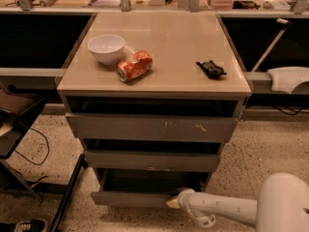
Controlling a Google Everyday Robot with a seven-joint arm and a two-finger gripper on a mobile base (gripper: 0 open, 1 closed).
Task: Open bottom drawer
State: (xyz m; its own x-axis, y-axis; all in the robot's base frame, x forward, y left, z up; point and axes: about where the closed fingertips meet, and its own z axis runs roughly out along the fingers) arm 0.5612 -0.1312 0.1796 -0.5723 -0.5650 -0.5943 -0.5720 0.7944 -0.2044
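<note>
Readable text: none on anything in view.
Can: orange-red with pale markings, lying on its side on the table; no brand or word can be made out.
Bowl: plain white, unmarked.
Black object: no label legible.
Bottom drawer: plain grey front, no sign or number.
Pincer: low at the right end of the bottom drawer's front; no lettering legible on it.

We locate the gripper at the bottom drawer front's 3 o'clock end; the arm is cut off at 5 o'clock.
</note>
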